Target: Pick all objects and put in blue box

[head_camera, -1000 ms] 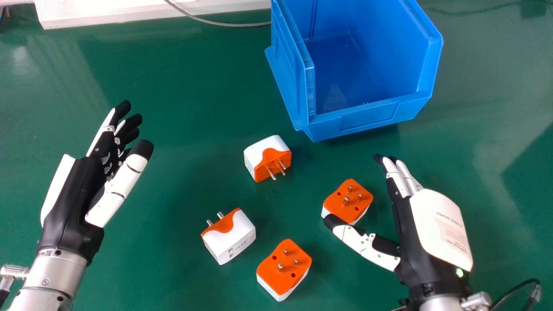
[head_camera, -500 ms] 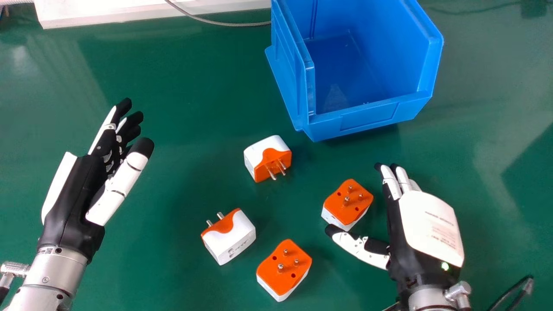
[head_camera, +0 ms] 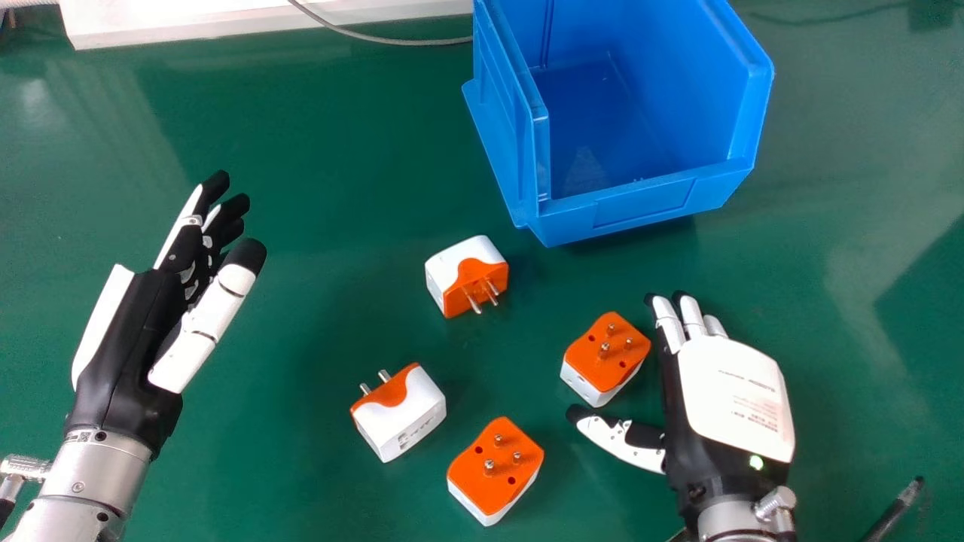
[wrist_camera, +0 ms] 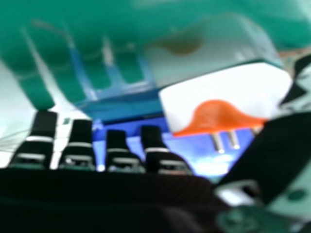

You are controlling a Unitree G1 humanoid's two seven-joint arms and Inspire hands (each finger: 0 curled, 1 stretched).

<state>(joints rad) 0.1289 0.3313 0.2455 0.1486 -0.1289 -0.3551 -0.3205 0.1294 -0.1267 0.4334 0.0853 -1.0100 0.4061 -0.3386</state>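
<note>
four plug adapters rest on the green tabletop (head_camera: 316, 482), outside and on the near side of the blue box (head_camera: 640, 199). the right adapter (head_camera: 606, 357) and the near adapter (head_camera: 495, 467) stand with orange pin faces upward; the long axis of each face slants from lower left to upper right in the head view. the left adapter (head_camera: 407, 418) lies with its pins aimed toward the upper left, its long axis on a similar slant, while the far adapter (head_camera: 463, 271) points its pins toward the bottom edge and slightly right. the right hand (head_camera: 727, 399) is spread wide, fingers nearly straight, thumb held out just below the right adapter (the right hand view places an adapter beside the thumb). the left hand (head_camera: 139, 324), also wide, shows at the left. relative to the earliest frame, the right hand has shifted leftward and toward the bottom edge, and its thumb tip no longer overlaps the right adapter; the adapters and box keep their places.
</note>
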